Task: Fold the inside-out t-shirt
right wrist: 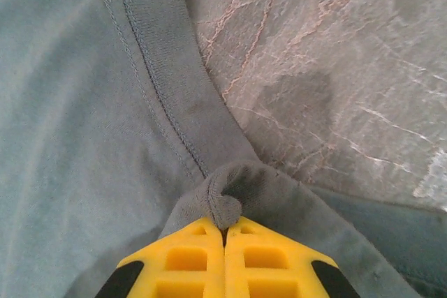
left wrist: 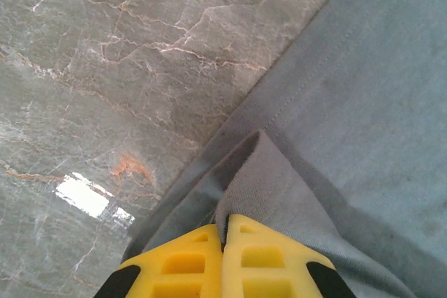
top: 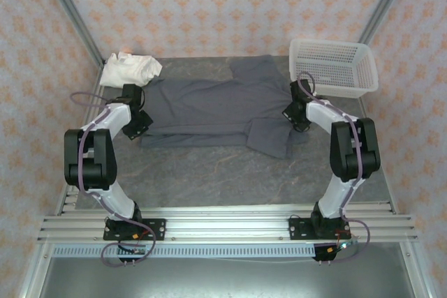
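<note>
1. The t-shirt [top: 209,106] lay spread on the marbled surface [top: 209,172]. Its long axis ran straight from one claw to the other, so the cloth filled the gap between them.
2. The left claw [left wrist: 223,227] was closed on a pinched-up fold at the shirt's stitched edge. The rest of the shirt lay ahead of it and to its right, with bare surface to its left.
3. The right claw [right wrist: 225,225] was likewise clamped on a bunched bit of fabric just beside a ribbed, stitched band. The shirt body lay ahead and to its left, with bare surface to its right.
4. Each arm held its own end, and neither was nearer the middle.
5. The fold was already laid down, and both claws were about to let go of the cloth.
6. A white basket [top: 335,68] sat just beyond the right claw. A cream garment [top: 129,69] sat just beyond the left claw.
</note>
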### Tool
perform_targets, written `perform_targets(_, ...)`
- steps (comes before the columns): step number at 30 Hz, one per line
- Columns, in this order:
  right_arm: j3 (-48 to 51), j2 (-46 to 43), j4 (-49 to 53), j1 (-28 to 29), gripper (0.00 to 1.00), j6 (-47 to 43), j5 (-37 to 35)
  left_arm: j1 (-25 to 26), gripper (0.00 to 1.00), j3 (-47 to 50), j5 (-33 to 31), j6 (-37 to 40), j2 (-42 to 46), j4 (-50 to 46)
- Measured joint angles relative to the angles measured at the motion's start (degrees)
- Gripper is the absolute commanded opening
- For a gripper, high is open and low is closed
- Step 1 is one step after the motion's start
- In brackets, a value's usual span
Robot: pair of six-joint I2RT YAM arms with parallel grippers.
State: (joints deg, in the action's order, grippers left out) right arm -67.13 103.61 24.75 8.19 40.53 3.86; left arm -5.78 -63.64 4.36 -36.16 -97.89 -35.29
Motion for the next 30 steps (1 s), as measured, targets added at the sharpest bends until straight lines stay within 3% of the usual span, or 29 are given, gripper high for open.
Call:
perform_targets(5, -3.2, 1.4, 1.4, 0.0, 0.28, -1.0, -0.3, -0.6, 0.46, 0.0, 0.0, 0.3, -0.2, 1.0)
perform_targets(8, -5.1, 0.2, 3.5, 0.0, 0.29, -1.8, -1.5, -0.6, 0.59, 0.0, -0.4, 1.3, 2.5, 1.4)
perform_targets(14, -4.3, -9.7, 8.5, 0.0, 0.42, -3.0, -2.4, -0.6, 0.65, -1.3, -0.6, 4.8, 14.3, 1.1)
perform_targets(18, 6.4, -22.6, 6.8, 0.0, 0.47, -2.5, 1.7, 0.6, 0.74, -0.3, 4.2, 7.6, 22.4, 1.8)
perform_targets(21, 16.3, -29.4, 6.5, 0.2, 0.47, -1.4, 5.5, 5.9, 0.77, 3.3, 9.2, 9.7, 28.0, 2.1)
perform_targets(26, 24.0, -27.2, 6.3, 1.6, 0.46, -1.8, 11.1, 16.0, 0.81, 8.9, 14.8, 11.8, 30.8, 1.9)
perform_targets(30, 24.0, -21.7, 2.1, 3.1, 0.44, -3.1, 14.0, 18.1, 0.81, 11.1, 16.2, 12.3, 31.2, 1.2)
